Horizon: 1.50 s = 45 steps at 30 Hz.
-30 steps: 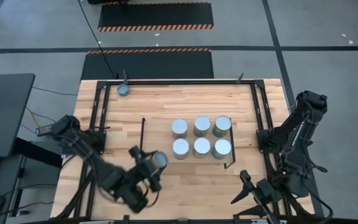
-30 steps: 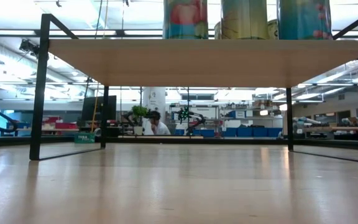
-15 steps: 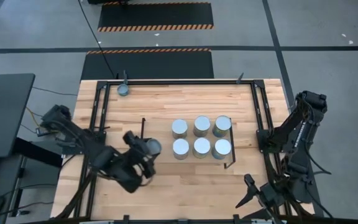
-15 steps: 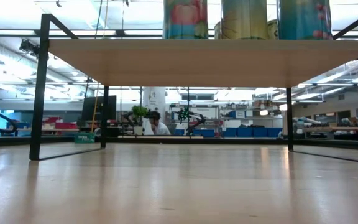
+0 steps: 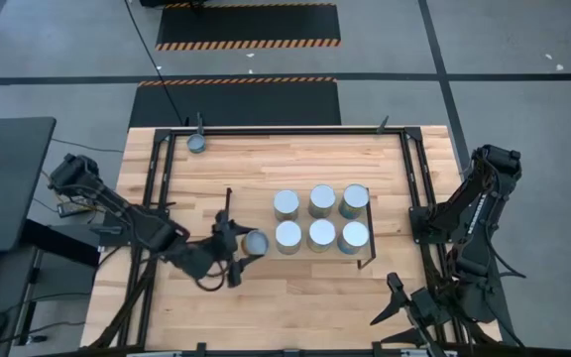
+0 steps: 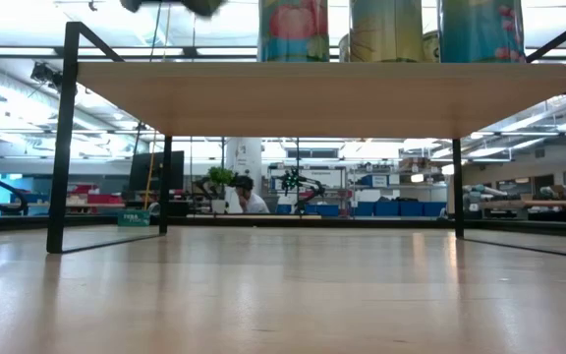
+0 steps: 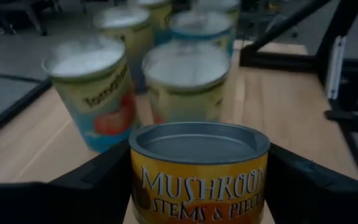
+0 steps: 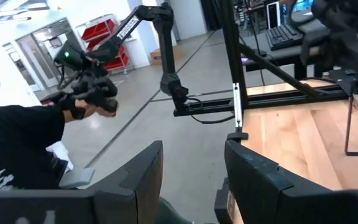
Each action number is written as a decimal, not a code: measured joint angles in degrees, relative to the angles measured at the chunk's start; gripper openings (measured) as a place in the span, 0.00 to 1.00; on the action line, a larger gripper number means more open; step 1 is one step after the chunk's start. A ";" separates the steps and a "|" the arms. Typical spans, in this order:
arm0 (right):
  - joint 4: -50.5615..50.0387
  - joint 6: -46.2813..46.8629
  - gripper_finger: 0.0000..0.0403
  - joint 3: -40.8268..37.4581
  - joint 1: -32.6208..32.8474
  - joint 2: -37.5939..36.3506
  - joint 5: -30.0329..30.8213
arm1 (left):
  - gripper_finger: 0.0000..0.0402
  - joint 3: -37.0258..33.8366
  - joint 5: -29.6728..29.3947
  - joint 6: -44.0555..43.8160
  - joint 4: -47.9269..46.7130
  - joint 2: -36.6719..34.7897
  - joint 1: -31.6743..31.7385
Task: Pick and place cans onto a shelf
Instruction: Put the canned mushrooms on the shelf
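While the left gripper [image 5: 243, 245] clamps the silver-topped, yellow-labelled mushroom can [image 5: 255, 242] by its rigid, slippery sides beside six shelved cans [image 5: 321, 218], it looks weighty; right gripper [image 5: 397, 301] waits half-open, empty.

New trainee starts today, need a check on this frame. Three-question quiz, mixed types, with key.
1. How many cans stand on the shelf?
2. True or false: the left gripper holds a mushroom can.
3. Where is the right gripper? A) over the shelf B) off the table's right side, empty C) at the lone can by the table's far edge

Key: 1. Six, in two rows of three. 2. True. 3. B.
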 joint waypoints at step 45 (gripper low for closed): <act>-0.33 0.88 0.45 -0.02 -2.56 0.00 -0.07 | 0.87 -0.07 13.39 1.68 -6.66 2.99 9.24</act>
